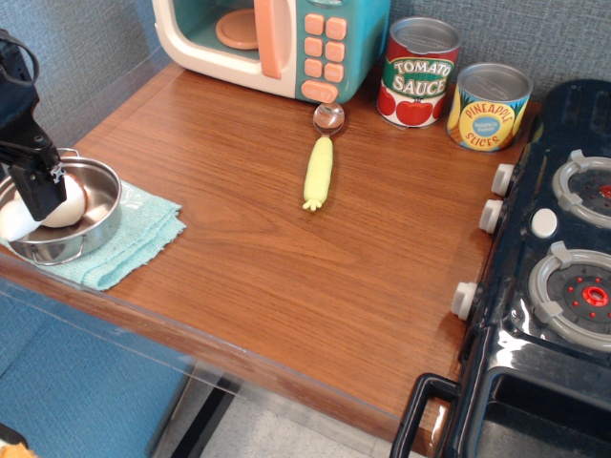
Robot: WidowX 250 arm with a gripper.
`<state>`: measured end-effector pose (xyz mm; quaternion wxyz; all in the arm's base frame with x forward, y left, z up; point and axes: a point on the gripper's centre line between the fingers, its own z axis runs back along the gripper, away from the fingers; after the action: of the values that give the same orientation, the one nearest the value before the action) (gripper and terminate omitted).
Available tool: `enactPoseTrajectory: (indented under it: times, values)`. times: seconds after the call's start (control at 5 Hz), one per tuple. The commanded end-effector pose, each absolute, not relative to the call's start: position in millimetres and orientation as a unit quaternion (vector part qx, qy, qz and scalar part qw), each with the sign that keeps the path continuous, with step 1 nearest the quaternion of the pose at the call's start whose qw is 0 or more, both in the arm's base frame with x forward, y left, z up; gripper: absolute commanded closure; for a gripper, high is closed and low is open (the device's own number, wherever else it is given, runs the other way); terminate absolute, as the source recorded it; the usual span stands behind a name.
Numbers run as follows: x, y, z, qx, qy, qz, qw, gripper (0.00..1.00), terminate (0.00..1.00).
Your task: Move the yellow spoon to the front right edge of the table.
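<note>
The yellow spoon [320, 164] lies flat on the wooden table [286, 248] near the back, in front of the toy microwave. Its silver bowl points to the back and its pale-yellow handle points to the front. My gripper [36, 186] is far to the left, over a metal bowl [91, 224], well apart from the spoon. Its dark fingers hang by a white egg-like object [67, 205] in the bowl. I cannot tell whether the fingers are open or shut.
The metal bowl sits on a teal cloth [134, 239] at the left front. A toy microwave [277, 43] stands at the back. A tomato sauce can [418, 72] and a pineapple can [488, 105] stand at the back right. A black toy stove [554, 267] borders the right side.
</note>
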<state>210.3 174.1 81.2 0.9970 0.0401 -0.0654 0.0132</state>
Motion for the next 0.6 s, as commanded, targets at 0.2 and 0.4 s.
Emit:
enactPoseTrajectory:
  times: [0.2, 0.4]
  values:
    - [238.8, 142.5, 85.2, 0.031, -0.067, 0.004, 0.997, 0.00, 0.00]
    - [270.4, 103.5, 103.8, 0.035, -0.079, -0.003, 0.996, 0.00, 0.00]
